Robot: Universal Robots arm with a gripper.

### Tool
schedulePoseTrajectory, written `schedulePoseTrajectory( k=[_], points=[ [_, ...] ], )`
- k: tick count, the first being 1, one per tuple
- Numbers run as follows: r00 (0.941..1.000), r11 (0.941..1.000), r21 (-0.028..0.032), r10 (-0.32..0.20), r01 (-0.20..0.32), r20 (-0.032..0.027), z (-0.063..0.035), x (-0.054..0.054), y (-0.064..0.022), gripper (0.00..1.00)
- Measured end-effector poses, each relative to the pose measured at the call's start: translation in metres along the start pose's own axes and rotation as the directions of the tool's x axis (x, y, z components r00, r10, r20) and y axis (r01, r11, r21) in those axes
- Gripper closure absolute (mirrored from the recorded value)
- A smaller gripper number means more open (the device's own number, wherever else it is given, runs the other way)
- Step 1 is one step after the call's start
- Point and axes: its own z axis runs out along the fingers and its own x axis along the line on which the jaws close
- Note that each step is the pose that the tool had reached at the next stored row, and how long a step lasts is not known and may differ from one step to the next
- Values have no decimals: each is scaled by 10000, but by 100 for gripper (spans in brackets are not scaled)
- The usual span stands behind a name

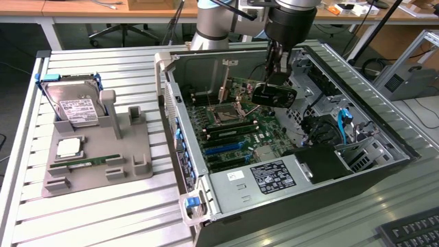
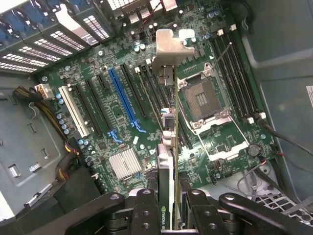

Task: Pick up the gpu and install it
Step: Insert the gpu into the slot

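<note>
The gpu (image 1: 274, 96) is a dark flat card hanging inside the open computer case (image 1: 180, 154), above the green motherboard (image 1: 237, 139). My gripper (image 1: 277, 80) reaches down from above and is shut on the card's upper edge. The wrist view looks along the gpu (image 2: 168, 147) edge-on, with its silver bracket (image 2: 168, 46) at the far end and my gripper (image 2: 169, 215) clamping it from both sides. Under the card lie the black expansion slots, beside a long blue slot (image 2: 124, 100) and the bare processor socket (image 2: 203, 100).
On the exterior view's left a grey holder (image 1: 96, 159) carries a silver hard drive (image 1: 75, 105), a processor chip (image 1: 69, 147) and a green memory stick (image 1: 92, 162). Case walls, the black power supply (image 1: 322, 162) and blue cables (image 1: 341, 123) are clear of the card. A keyboard (image 1: 415, 231) lies nearby.
</note>
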Motion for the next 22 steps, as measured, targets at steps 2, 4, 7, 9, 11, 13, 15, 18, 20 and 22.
schedulePoseTrajectory(
  k=[2,4,7,9,11,13,15,18,20,22],
  points=[
    [10000,10000,1,-15,15,-1,0,0,0,73],
    [10000,10000,4,-38,38,-6,0,0,0,73],
    [10000,10000,6,-88,88,-8,0,0,0,73],
    [9999,9999,7,-115,115,-7,0,0,0,73],
    [9999,9999,8,-152,152,-7,0,0,0,73],
    [9998,9998,9,-188,188,-8,0,0,0,73],
    [9998,9998,10,-212,212,-8,0,0,0,73],
    [9997,9997,11,-250,250,-6,0,0,0,73],
    [9996,9996,12,-282,282,-6,0,0,0,73],
    [9995,9995,12,-312,312,-4,1,0,0,73]
  ],
)
